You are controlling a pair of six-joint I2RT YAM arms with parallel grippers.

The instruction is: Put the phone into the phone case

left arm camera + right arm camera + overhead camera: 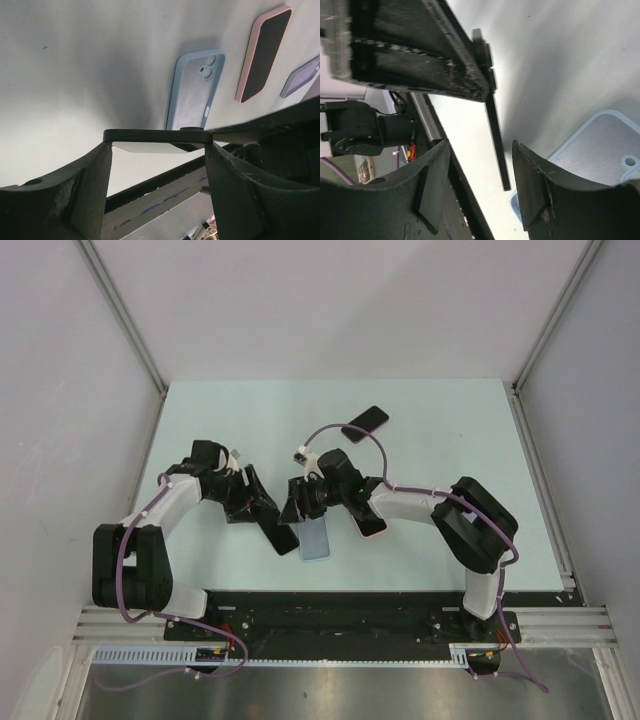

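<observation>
Now both arms point(170, 502) point(420, 505) bent inward; L jaws clamp phone point(155, 136), R jaws apart.

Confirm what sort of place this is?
Likely a lab robot cell: white panel walls in aluminium framing, left arm and right arm bolted to one rail, blue phone case on a pale table.

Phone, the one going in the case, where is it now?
From the top view, the phone is held in the left pincer near the table's front middle, right beside the blue case, on its left.
</observation>
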